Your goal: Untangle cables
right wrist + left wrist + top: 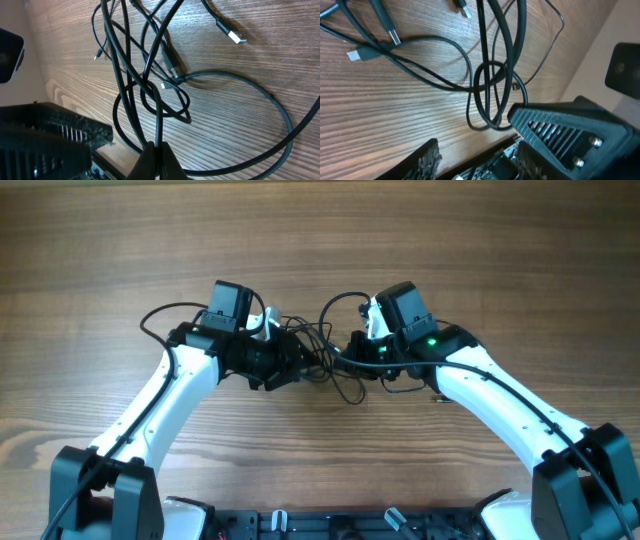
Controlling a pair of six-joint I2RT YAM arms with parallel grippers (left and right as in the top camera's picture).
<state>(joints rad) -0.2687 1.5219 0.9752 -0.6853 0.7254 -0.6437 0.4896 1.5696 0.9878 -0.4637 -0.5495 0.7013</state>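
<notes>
Brown wood-grain worktop [320, 240]. Black cables [330, 355] lie tangled in loose loops at its middle. My left fingers [555, 132] spread apart, gripping nothing. My right fingers [152, 162] pinched on cable strands.

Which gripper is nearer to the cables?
Right. The right gripper is shut on the cables; the left gripper is open, with a cable loop just ahead of it.
</notes>
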